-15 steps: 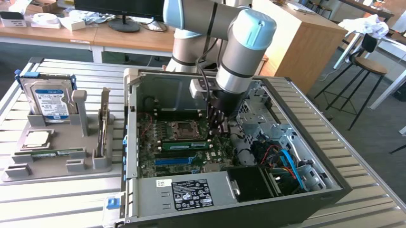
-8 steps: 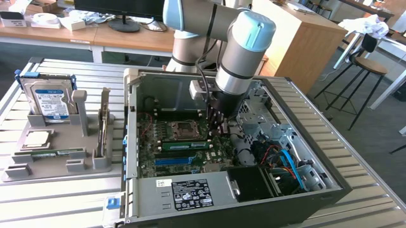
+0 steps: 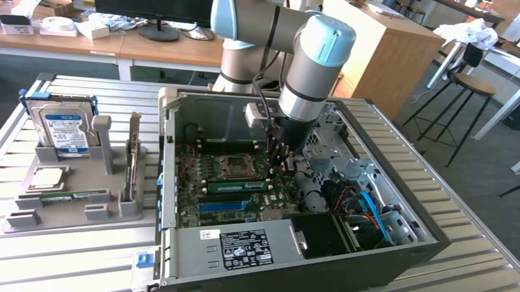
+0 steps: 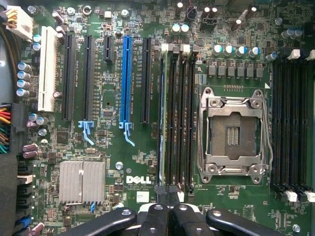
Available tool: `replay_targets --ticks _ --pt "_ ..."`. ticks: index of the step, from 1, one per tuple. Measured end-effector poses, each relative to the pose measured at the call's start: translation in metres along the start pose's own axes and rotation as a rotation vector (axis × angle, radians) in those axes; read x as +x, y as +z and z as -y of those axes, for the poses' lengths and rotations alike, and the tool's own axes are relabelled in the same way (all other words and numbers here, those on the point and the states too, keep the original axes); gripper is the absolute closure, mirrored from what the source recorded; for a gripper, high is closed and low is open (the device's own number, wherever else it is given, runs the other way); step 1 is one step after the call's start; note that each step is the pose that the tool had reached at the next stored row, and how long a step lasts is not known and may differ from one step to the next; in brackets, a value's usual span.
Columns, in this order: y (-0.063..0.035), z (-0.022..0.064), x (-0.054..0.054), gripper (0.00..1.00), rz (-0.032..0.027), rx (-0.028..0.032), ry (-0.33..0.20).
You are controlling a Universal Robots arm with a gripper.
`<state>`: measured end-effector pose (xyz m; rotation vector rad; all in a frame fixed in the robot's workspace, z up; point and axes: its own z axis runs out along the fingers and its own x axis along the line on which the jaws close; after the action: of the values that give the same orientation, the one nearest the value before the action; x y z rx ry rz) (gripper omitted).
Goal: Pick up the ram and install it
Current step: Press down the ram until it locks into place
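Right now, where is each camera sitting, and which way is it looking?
Exterior view: off the arm, up high, looking down into the open computer case on the table; the arm and its gripper show, reaching inside.
Wrist view: on the wrist, looking straight down at the motherboard; the shut gripper shows.
Both share: the processor socket and the blue slot.

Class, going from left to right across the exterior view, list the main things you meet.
Boxy silver hard drive with blue-white label → long green ram stick on the motherboard → the arm's black gripper → black stool with round wooden seat.
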<state>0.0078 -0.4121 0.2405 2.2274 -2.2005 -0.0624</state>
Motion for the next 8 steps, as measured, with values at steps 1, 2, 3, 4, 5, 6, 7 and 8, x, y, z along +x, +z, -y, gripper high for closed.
replay_targets --ticks 1,2,3,4,5,6,7,8 --pt "0.0 0.0 0.0 0.9 0.0 -0.0001 0.0" --pt "0.0002 0.0 0.0 0.9 0.0001 0.0 0.0" --pt "0.0008 0.0 0.0 0.9 0.0003 0.0001 0.0" --pt "0.0015 0.0001 0.0001 0.9 0.0002 0.0 0.0" --pt "0.0023 0.0001 0.0001 0.9 0.0 0.0 0.0" --pt "0.0032 0.0001 0.0002 0.9 0.0001 0.0 0.0" --pt "0.0039 0.0002 0.0002 0.9 0.0002 0.0 0.0" --pt "0.004 0.0002 0.0002 0.9 -0.0001 -0.0001 0.0"
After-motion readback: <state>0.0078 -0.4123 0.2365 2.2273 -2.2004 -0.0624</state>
